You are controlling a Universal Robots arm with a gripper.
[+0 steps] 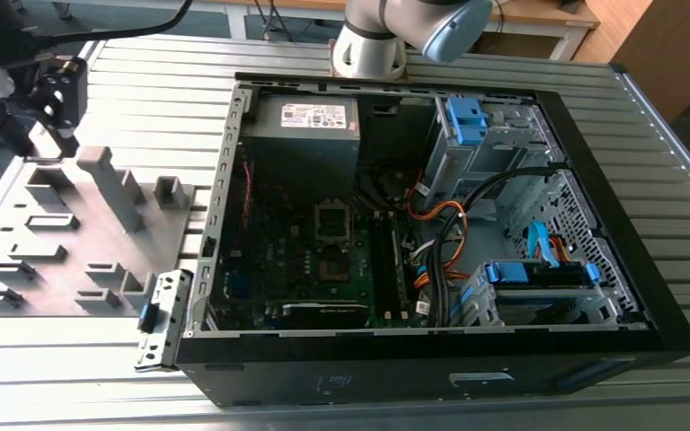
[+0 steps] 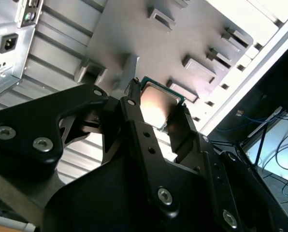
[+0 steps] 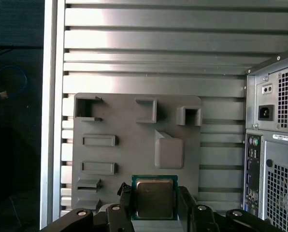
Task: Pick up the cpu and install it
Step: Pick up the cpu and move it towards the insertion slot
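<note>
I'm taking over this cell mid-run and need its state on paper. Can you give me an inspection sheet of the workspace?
Surface: slatted metal table carrying a grey fixture plate and an open computer case.
Job's things: cpu held between the fingers, over the fixture plate; motherboard socket sits inside the case, away from the cpu.
Clutter: nothing seen.
Grippers: gripper shut on the cpu, at the exterior view's left of the case.
Cables: orange and black cables inside the case; blue cable off the table.
Surroundings: arm base behind the case; wooden furniture.
</note>
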